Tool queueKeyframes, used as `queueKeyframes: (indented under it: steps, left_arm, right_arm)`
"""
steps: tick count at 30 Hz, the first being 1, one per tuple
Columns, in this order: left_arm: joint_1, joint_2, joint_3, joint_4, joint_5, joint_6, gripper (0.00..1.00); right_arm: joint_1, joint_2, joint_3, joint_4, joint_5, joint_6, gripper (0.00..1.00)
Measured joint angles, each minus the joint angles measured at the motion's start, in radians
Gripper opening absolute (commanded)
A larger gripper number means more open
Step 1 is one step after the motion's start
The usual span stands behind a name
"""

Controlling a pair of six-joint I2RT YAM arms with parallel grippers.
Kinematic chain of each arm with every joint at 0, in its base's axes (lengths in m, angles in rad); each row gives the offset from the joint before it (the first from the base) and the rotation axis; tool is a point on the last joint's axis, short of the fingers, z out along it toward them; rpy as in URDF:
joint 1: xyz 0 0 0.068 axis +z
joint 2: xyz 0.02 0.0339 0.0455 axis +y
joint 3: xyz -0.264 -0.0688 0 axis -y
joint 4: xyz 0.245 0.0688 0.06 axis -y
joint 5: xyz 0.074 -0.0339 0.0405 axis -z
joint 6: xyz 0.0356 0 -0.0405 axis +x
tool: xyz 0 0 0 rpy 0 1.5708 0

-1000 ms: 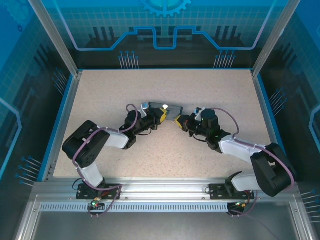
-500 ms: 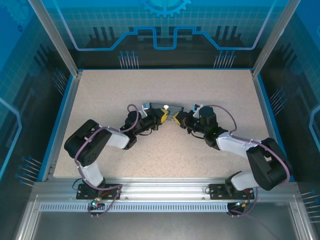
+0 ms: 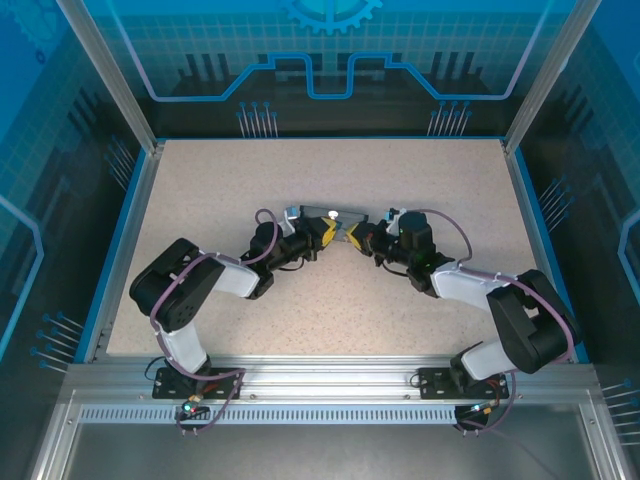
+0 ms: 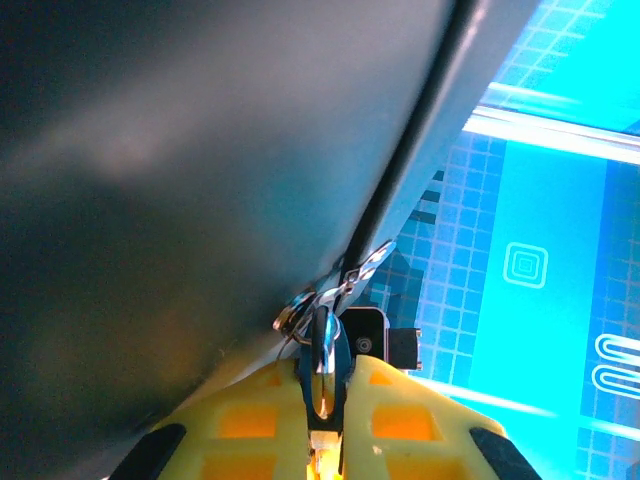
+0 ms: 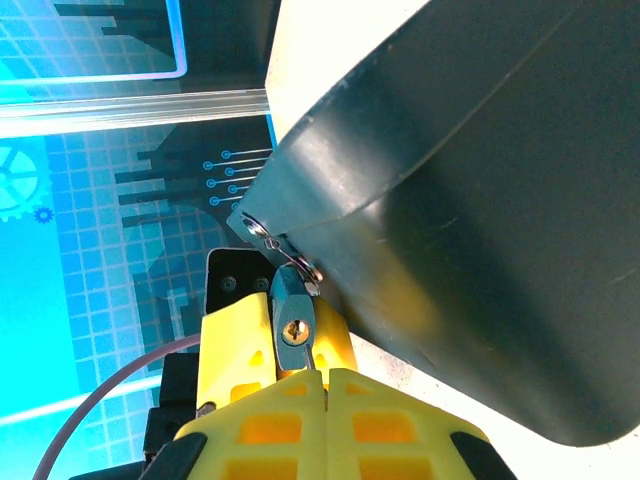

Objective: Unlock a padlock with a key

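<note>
Padlock (image 5: 290, 308), the tiny blue one with the thin silver loop, is hanging from a small silver catch (image 5: 262, 232) at the 5 o'clock corner of the big dark box (image 5: 440, 190). The box is sitting near the middle of the speckled sandy counter (image 3: 420, 180).

The left pincer (image 4: 328, 385) is reaching in from 8 o'clock. Its yellow fingers are squeezing narrow on the padlock's blue body and holding it steady. The right pincer (image 5: 322, 380) is coming in from 4 o'clock with its fingers pressed together. It seems to be pinching the slim dark metal key (image 5: 310, 362), which is pointing up at the round brass keyhole.

So the grabbing and lining up are looking done. I cannot tell if the key tip is sitting inside the hole yet. The loop is looking closed and is passing through the catch, so the padlock is not open. I think the key needs pushing in and turning, and then the loop needs to pop free.

Next to the picture from a second ago, the right arm is sitting closer in toward 10 o'clock. Its pincer is now nearly touching the left one. The left arm and the box are staying about where they were.
</note>
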Motion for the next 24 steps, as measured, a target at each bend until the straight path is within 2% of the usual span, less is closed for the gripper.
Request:
queueKeyframes:
  steps: [24]
  left_arm:
    - [0.000, 0.007, 0.000, 0.011, 0.004, 0.000, 0.00]
  right_arm:
    - [-0.002, 0.027, 0.024, 0.001, 0.000, 0.000, 0.00]
